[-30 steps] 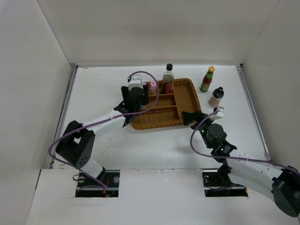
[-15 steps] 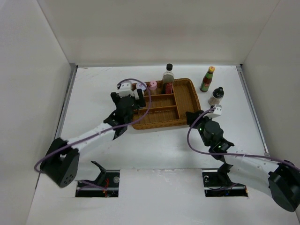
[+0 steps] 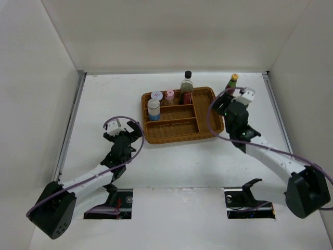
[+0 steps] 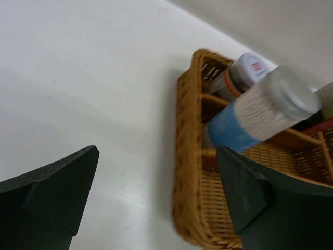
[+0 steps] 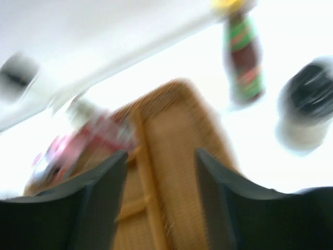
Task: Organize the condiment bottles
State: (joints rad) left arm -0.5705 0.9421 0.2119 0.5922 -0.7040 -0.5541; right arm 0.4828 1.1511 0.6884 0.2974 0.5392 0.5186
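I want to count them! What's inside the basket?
In the wicker tray: a blue-labelled jar, lilac-lidded jar, pink-lidded jar, black-capped bottle. The right arm hides its right edge.

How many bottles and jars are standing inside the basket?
4. The blue-labelled jar and the lilac-lidded jar are at the basket's left end, the pink-lidded jar next to them, the black-capped bottle at the far middle. I see none hidden.

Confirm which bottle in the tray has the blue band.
The grey-capped shaker at the wicker tray's left end, beside the lilac-lidded jar; no other bottle shows blue.
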